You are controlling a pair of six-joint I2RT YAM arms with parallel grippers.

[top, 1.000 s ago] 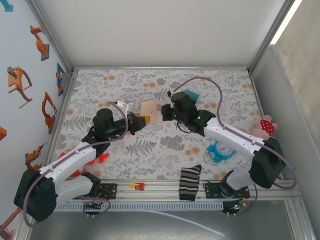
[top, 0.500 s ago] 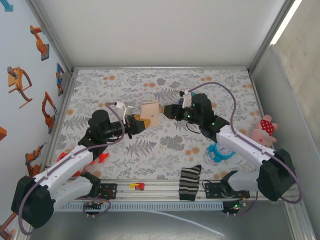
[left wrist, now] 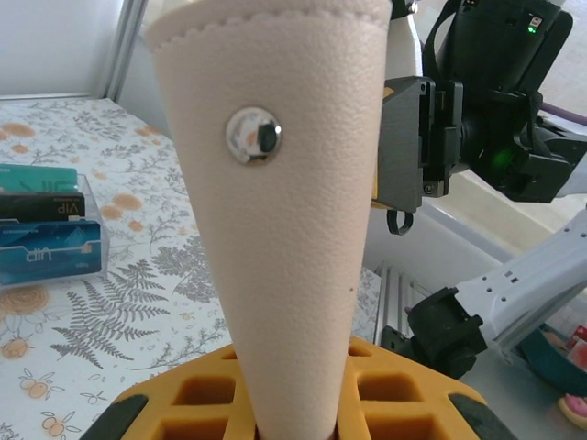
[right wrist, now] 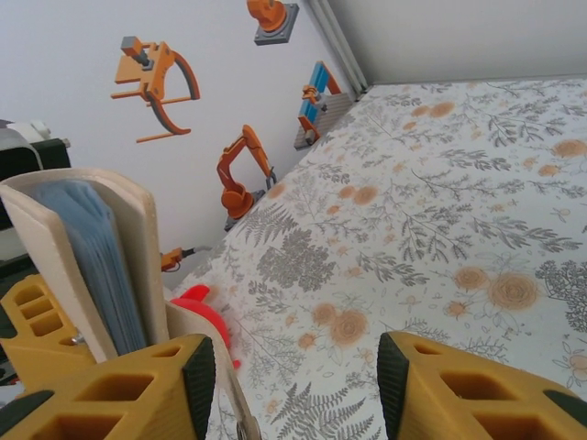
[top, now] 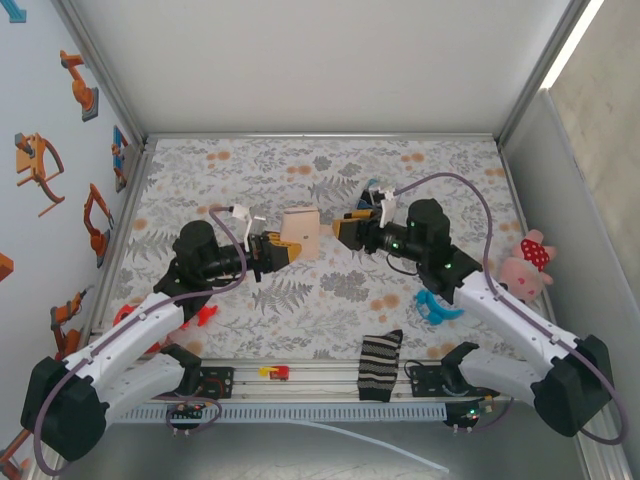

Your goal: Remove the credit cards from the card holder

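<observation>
The tan card holder [top: 300,230] is held upright above the mat, my left gripper [top: 273,250] shut on its lower edge. In the left wrist view its pebbled outer face with a silver snap [left wrist: 254,135] rises between the yellow fingers [left wrist: 183,399]. My right gripper [top: 350,232] stands open just right of it, with the card holder's flap between its jaws. In the right wrist view the card holder [right wrist: 55,229] shows slightly parted, its light blue inner side [right wrist: 101,252] against the left finger [right wrist: 138,390]. A stack of blue, teal and black cards [left wrist: 46,225] lies on the mat.
A cyan ring-shaped toy [top: 440,305] lies under the right forearm. A striped sock [top: 380,365] hangs over the front rail, a pink plush [top: 527,262] sits at the right wall, and a red toy [top: 205,315] lies beside the left arm. Walls close three sides.
The right arm has swung rightward and its gripper now faces the card holder from the right. The left gripper has carried the card holder slightly toward the front rail and turned it more upright.
</observation>
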